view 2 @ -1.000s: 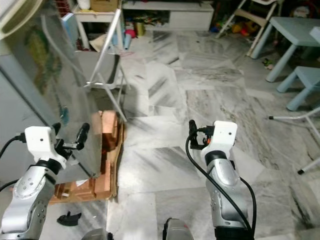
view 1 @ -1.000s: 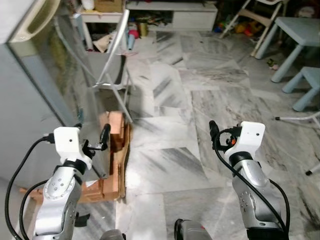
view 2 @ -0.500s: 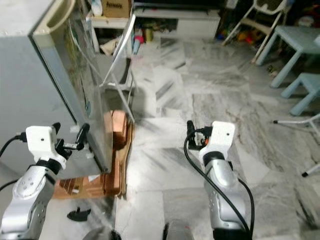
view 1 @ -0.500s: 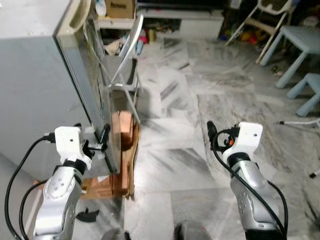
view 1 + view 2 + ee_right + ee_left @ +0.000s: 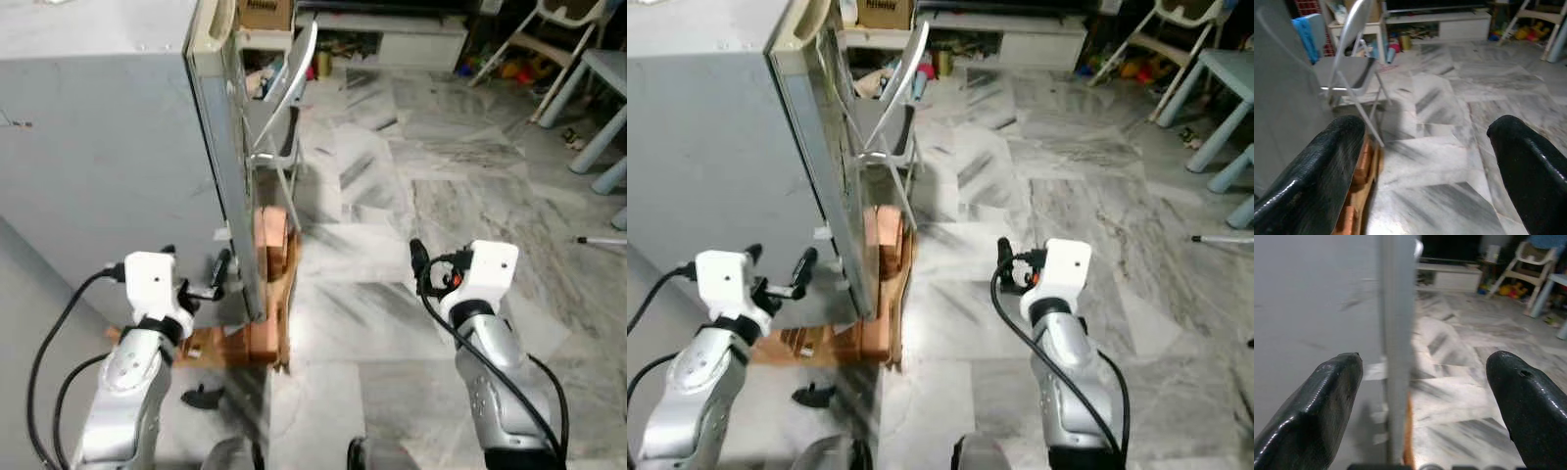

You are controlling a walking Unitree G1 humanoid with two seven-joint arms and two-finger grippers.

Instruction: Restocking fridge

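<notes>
Grey-veined white marble tiles (image 5: 392, 186) cover the floor of a cluttered living room. In the left eye view, one grey fridge (image 5: 108, 147) stands at the robot's left on a low wooden pallet (image 5: 260, 323); its body is plain matt metal, with a cream trim strip along the top front corner and its front edge turned toward the camera. One folding metal chair (image 5: 284, 108) stands behind the fridge's front edge, one white low cabinet (image 5: 392, 39) runs along the far wall, and one pale blue desk (image 5: 598, 83) sits at the far right. A small black object (image 5: 201, 397) lies on the floor near the pallet. The left end effector (image 5: 223, 274) is raised just beside the fridge's lower front edge, while the right end effector (image 5: 416, 259) is held up over bare floor, well apart from the fridge.

The right eye view shows the same layout, with the left end effector's two fingers spread beside the fridge corner (image 5: 847, 274).

In the left wrist view, two black fingers (image 5: 1312, 411) stand wide apart, with the fridge's vertical front edge (image 5: 1396, 357) between them; whether they touch it I cannot tell.

In the right wrist view, two black fingers (image 5: 1312, 176) are likewise spread wide with nothing between them, facing the chair (image 5: 1352, 63), the pallet and the marble floor.
</notes>
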